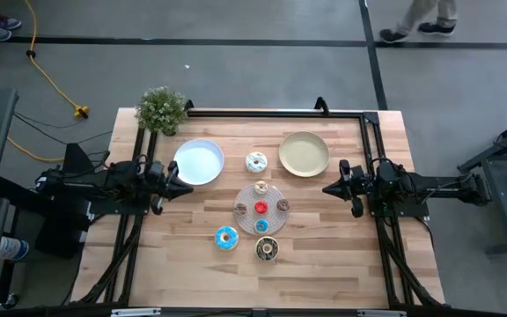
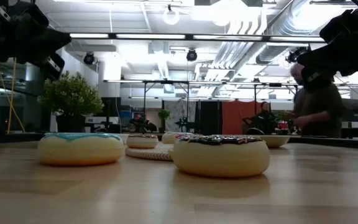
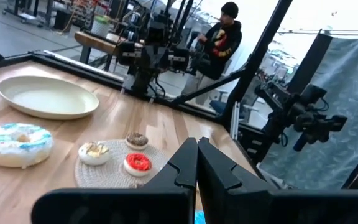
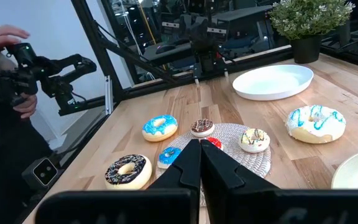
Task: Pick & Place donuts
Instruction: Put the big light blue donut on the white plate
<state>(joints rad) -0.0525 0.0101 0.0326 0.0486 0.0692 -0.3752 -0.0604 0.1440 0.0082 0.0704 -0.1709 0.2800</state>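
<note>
Both arms hover above the table with nothing held. My left gripper (image 1: 186, 186) is shut beside the white plate (image 1: 199, 162); my right gripper (image 1: 328, 187) is shut near the yellow-green plate (image 1: 304, 154). The white-iced donut (image 1: 256, 162) lies flat between the plates. Flat on the wood near the front edge are the blue-iced donut (image 1: 226, 238) and the dark brown donut (image 1: 267, 249). Several mini donuts rest on the round spiral mat (image 1: 271, 217): cream (image 1: 260, 187), red (image 1: 260, 207), blue (image 1: 261, 226), brown (image 1: 240, 209). The right wrist view shows them beyond my shut fingers (image 4: 200, 149).
A potted plant (image 1: 161, 110) stands at the far left corner. A black frame rail (image 1: 271, 113) runs along the far and right edges. Bare wood lies toward the near edge on both sides of the donuts. A person's hands (image 4: 5, 43) hold a device beyond the table.
</note>
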